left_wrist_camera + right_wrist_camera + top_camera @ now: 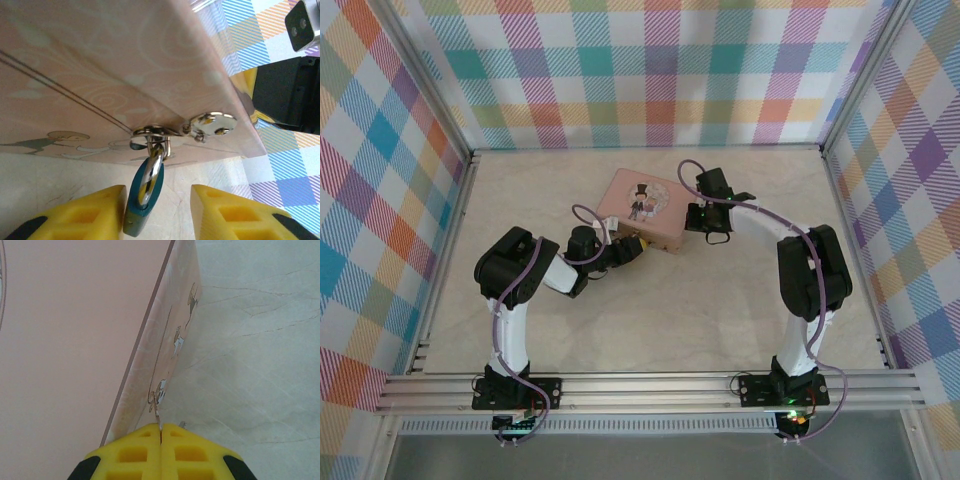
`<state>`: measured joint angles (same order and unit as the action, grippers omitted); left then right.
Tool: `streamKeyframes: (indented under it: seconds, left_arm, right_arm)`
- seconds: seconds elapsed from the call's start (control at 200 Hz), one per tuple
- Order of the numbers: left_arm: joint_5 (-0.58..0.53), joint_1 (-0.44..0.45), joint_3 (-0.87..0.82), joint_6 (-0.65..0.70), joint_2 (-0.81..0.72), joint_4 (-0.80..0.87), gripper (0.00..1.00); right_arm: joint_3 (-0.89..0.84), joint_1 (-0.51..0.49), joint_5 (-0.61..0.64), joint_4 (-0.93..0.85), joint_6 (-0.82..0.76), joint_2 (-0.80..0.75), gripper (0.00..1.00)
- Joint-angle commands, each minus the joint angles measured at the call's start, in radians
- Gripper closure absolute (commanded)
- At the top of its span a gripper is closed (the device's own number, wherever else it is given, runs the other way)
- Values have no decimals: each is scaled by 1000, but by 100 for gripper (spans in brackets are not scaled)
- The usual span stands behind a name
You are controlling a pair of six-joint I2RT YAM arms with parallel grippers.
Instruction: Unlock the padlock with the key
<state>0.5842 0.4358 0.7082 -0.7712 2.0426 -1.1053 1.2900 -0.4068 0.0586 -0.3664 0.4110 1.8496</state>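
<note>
Right fingers: the yellow right fingers (pixel 130 455) are pressed together on a thin pale metal key (pixel 158 419). Its sliver juts out ahead of the fingertips.
Key position: low beside a decorated side wall of the pink rectangular tin with a cartoon couple (pixel 75 330), close to the tabletop. Contact between key tip and wall cannot be determined.
Left fingers: the yellow left fingers (pixel 75 215) stand partly open and grip nothing.
Padlock position: the small teal padlock with a silver shackle (pixel 145 200) hangs from the silver hasp (pixel 155 132) on the tin's wall. It sits between the left fingers, just beside the left-hand one in the wrist view.
Left arm pose: the left arm (pixel 520 270) is folded at the elbow, with the forearm low and the wrist at the tin's near edge.
Right arm pose: the right arm (pixel 810 270) rises from its base and bends left, with the wrist at the tin's right end.
Edges: the tin lies askew on the beige marbled tabletop (pixel 720 310), with one arm at each of its two ends.
Open room: bare tabletop lies between the tin and the arm bases. The plaid walls (pixel 380 200) are well apart from both wrists.
</note>
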Motion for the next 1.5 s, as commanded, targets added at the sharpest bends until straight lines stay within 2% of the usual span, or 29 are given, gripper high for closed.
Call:
streamKeyframes:
  seconds: [0.0,0.215,0.295,0.46,0.635,1.1,1.495]
  left_arm:
    - [13,-14,29,-12,18,-57,64]
    - [4,-14,33,-12,20,-40,66]
    - [-16,-16,29,-13,16,-21,57]
    - [-39,-23,13,-31,13,-53,56]
    - [-8,-25,17,-54,7,-100,64]
    - [-12,-26,28,-47,42,-50,72]
    - [31,-26,28,-9,32,41,84]
  right_arm:
    - [-5,-15,-22,-2,2,15,100]
    - [-11,-15,-17,-2,0,12,100]
    - [-13,-15,-16,-3,-2,12,100]
    - [-13,-15,-16,-3,-1,8,100]
    - [-11,-15,-15,-5,-2,11,100]
    - [-13,-15,-11,-6,-7,8,100]
    - [35,-15,12,-19,-14,42,100]
